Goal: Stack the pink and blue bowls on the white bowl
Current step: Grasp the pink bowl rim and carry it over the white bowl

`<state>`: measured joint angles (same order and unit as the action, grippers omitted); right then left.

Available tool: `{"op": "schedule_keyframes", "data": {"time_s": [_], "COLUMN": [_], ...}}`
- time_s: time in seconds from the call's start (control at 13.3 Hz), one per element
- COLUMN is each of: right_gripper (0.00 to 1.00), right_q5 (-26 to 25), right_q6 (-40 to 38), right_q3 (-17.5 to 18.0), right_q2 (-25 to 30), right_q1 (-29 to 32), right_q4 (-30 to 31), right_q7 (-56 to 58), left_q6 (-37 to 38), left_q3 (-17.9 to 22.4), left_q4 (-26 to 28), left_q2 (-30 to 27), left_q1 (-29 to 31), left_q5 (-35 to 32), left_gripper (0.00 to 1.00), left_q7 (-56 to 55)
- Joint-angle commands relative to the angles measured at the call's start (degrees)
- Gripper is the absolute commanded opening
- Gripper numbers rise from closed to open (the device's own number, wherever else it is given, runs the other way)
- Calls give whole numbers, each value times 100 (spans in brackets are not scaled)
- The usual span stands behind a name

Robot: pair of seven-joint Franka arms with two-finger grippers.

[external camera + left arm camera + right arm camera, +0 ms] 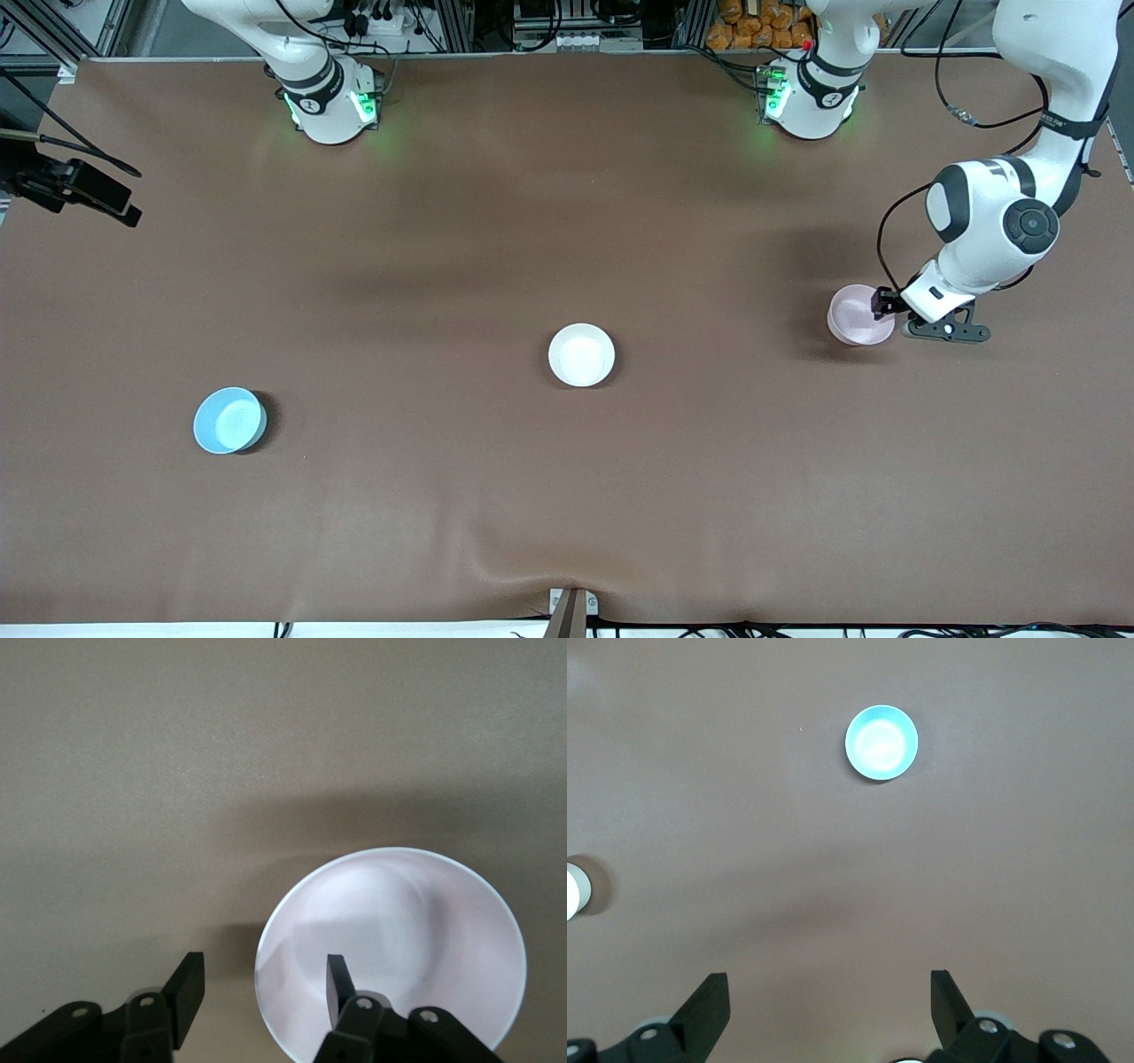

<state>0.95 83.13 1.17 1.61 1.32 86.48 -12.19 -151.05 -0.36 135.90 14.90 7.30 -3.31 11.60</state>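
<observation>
The pale pink bowl (pixel 858 315) stands upright on the brown table toward the left arm's end. My left gripper (pixel 886 303) is open at its rim. In the left wrist view the left gripper (pixel 261 988) straddles the rim of the pink bowl (pixel 399 939), one finger inside and one outside. The white bowl (pixel 581 354) stands at the middle of the table. The light blue bowl (pixel 229 420) stands toward the right arm's end, nearer the front camera. My right gripper (pixel 828 1001) is open and empty, high over the table, with the blue bowl (pixel 881 742) and the white bowl's edge (pixel 574 889) below it.
My black right gripper with cables (pixel 75 188) juts in over the table edge on the right arm's end. A small mount (pixel 571 611) sits at the table's front edge, by a wrinkle in the brown cover. Both arm bases (pixel 330 99) stand along the back edge.
</observation>
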Motion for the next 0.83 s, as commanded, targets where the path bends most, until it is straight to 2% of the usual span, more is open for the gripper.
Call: {"op": "schedule_keyframes", "data": {"time_s": [0.0, 0.08, 0.15, 0.23, 0.3, 0.53, 0.75], "right_gripper": [100, 100, 100, 100, 100, 100, 100], "right_q5": [81, 81, 72, 72, 72, 63, 72], "right_q6": [-77, -77, -77, -77, -77, -77, -77], "right_q3": [-11, -11, -11, -11, -29, -20, -29], "right_q2": [-21, -21, -21, -21, -21, -21, -21], "right_q1": [-9, -17, -9, 0, 9, -35, 18], "right_q4": [-122, -114, -122, -122, -122, -114, -122], "right_q7": [-64, -64, -64, -64, -55, -82, -64], "left_q6": [-144, -144, -144, -144, -144, -83, 512], "left_q3": [-34, -34, -34, -34, -43, -61, -358], "left_q4": [24, 15, 15, 15, 15, -20, -334], "left_q2": [31, 31, 40, 40, 40, 13, -66], "left_q1": [52, 52, 52, 60, 61, 61, 52], "left_q5": [-82, -82, -74, -65, -47, -3, 618], "left_gripper": [38, 27, 23, 10, 0, 0, 0], "left_q7": [44, 53, 53, 62, 62, 53, 53]}}
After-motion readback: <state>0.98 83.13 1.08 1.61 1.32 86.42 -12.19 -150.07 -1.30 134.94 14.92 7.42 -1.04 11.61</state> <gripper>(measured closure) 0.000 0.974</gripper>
